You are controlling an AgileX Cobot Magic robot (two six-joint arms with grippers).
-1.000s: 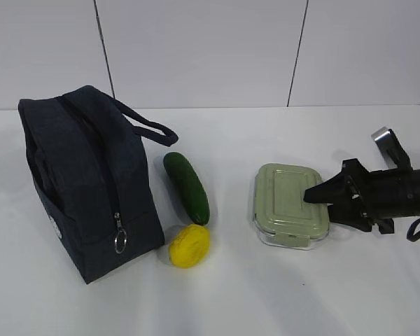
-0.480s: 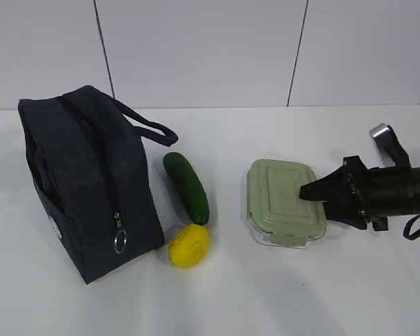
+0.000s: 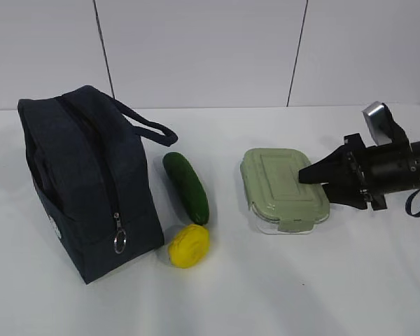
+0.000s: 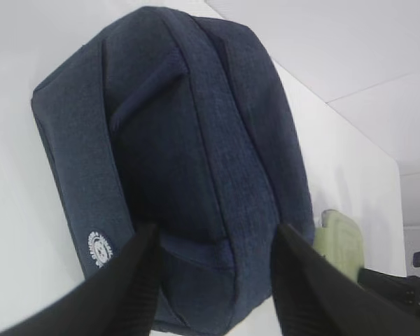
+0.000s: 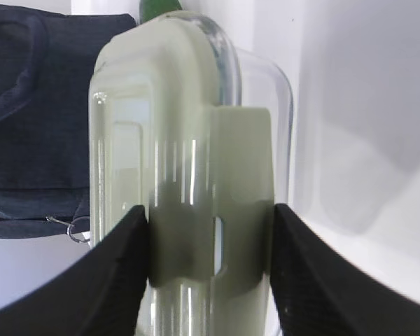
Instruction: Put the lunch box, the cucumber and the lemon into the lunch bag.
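The left gripper (image 4: 213,280) hangs with jaws spread, empty, to the left of the navy lunch bag (image 3: 84,182). To the right, the cucumber (image 3: 186,187) lies angled away from the camera, the lemon (image 3: 188,245) at its near end. The right gripper (image 3: 311,175) pinches the lunch box (image 3: 281,187) by its right side, lid and glass between its fingers (image 5: 112,280), the box's long axis running front to back, across the claw.
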